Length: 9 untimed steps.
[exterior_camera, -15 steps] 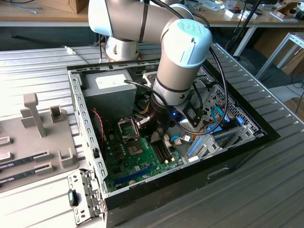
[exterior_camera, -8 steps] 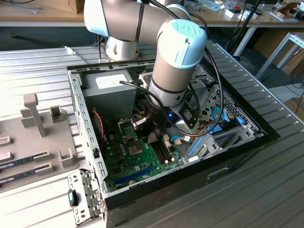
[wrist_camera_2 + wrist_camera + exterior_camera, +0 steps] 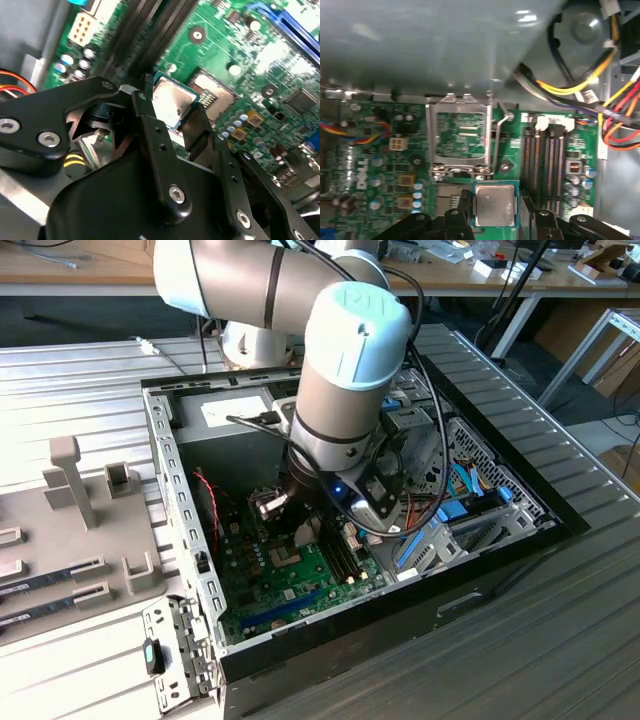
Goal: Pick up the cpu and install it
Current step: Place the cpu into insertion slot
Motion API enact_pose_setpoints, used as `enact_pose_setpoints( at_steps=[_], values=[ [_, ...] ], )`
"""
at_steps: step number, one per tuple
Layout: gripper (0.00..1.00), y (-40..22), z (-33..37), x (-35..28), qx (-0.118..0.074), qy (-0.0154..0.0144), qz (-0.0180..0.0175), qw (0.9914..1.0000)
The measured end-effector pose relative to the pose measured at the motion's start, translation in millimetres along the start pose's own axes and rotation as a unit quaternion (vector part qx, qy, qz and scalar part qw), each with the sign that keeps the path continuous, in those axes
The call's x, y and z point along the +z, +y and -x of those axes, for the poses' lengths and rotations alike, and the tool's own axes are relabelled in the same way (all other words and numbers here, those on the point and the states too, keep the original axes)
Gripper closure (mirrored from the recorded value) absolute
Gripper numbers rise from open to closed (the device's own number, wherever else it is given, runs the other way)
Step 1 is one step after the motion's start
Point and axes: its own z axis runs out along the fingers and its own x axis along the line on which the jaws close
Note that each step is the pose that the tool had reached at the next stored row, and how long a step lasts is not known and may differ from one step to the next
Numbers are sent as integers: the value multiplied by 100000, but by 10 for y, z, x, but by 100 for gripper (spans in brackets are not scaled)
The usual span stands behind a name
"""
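Observation:
The cpu (image 3: 494, 205) is a small square chip with a dull silver lid and a thin green rim. My gripper (image 3: 494, 212) is shut on it, one black finger (image 3: 465, 206) on each side. In the second wrist view the cpu (image 3: 172, 102) hangs tilted between the fingers (image 3: 146, 110), just above the green motherboard (image 3: 240, 45). The open socket (image 3: 211, 95) lies right beside and below it. Its metal load plate (image 3: 460, 135) stands flipped open. In the exterior view my gripper (image 3: 300, 527) is low inside the computer case, over the socket (image 3: 283, 558).
Memory slots (image 3: 545, 160) run beside the socket. Yellow, red and orange cables (image 3: 600, 85) bundle near a grey box (image 3: 445, 40) close above the board. The case walls (image 3: 170, 470) enclose the arm. A grey fixture tray (image 3: 80, 510) holding memory sticks (image 3: 50, 575) lies at the exterior view's left.

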Motion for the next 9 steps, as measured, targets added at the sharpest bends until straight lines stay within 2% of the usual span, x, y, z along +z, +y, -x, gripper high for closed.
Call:
enact_pose_setpoints(
  at_steps=[3, 6, 9],
  values=[
    [53, -7, -85, -3, 9, -48, -3, 100000],
    [53, -10, -230, 6, 8, -64, -16, 100000],
    [53, -14, -245, 24, 542, -72, -102, 99998]
  ],
)
